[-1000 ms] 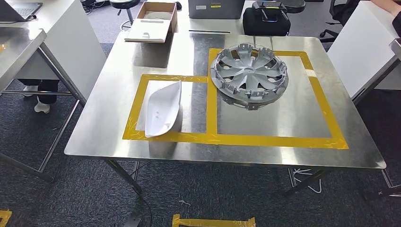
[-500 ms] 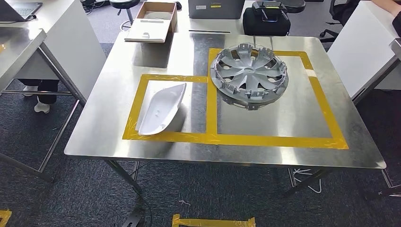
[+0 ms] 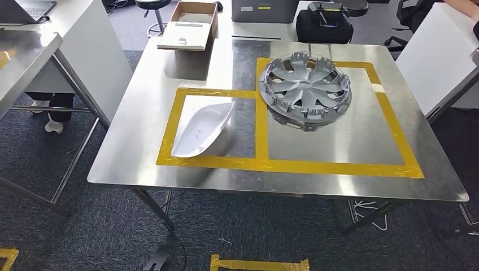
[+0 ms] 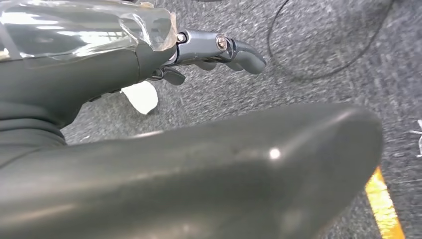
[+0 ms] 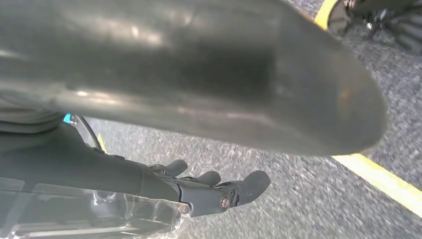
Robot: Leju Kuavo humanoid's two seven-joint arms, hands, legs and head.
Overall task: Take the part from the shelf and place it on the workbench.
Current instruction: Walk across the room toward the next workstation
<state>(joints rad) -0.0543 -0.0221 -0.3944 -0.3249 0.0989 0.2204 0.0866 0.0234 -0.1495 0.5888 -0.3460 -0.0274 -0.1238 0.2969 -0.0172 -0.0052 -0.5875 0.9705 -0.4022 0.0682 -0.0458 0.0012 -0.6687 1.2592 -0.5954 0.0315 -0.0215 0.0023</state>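
Note:
A white curved shell part (image 3: 203, 129) lies inside the small yellow-taped square (image 3: 169, 127) on the steel workbench (image 3: 141, 101). Next to it, a silver hubcap (image 3: 305, 90) rests at the far corner of the larger taped rectangle (image 3: 398, 135). My left hand (image 4: 99, 74) hangs over dark carpet, its fingers (image 4: 239, 52) stretched out and holding nothing. My right hand (image 5: 149, 184) also hangs above the carpet, fingers (image 5: 244, 186) apart, with nothing in it.
An open cardboard box (image 3: 189, 25), a grey case (image 3: 264, 8) and a black bag (image 3: 323, 25) stand along the workbench's far edge. White tables flank it left (image 3: 85, 51) and right (image 3: 435, 56). A person's shoes (image 3: 55, 125) show under the left table. Yellow tape (image 3: 260, 264) marks the floor.
The white part has swung so its narrow tip points more to the right. The whole picture has shifted slightly, so the camera moved.

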